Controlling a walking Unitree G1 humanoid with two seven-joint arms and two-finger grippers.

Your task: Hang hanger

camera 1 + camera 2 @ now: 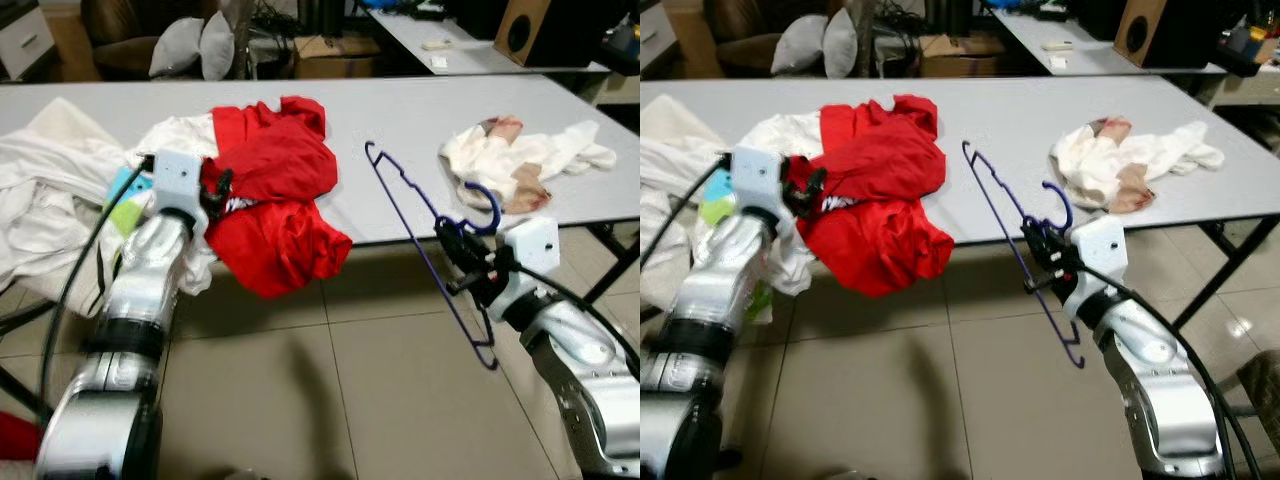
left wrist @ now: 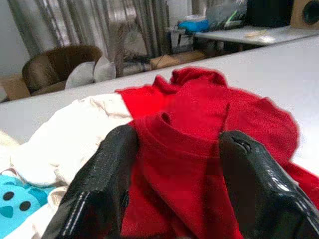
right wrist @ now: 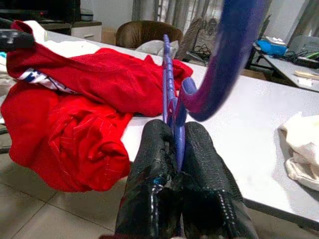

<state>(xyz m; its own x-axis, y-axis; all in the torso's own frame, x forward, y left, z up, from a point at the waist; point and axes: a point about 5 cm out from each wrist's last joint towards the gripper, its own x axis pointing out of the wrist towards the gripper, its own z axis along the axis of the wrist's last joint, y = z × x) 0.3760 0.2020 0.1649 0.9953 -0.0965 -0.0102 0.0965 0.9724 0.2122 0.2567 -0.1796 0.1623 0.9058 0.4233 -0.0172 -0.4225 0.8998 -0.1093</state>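
- My right gripper (image 1: 1045, 255) has its jaws clenched on the thin purple wire hanger (image 1: 425, 240) near its hook, off the front edge of the long grey desk (image 1: 400, 120); its long axis slants from the desk down toward the floor.
- My left gripper (image 1: 215, 190), jaws released, straddles the crumpled red shirt (image 1: 275, 200), just left of the hanger.

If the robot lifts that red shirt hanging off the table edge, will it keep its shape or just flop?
It will probably flop: the red shirt lies crumpled in soft folds and already droops over the table edge. It looks light, so the left hand, its fingers open around a fold, should lift it easily. Being loose cloth, it may drag or snag nearby white clothes.
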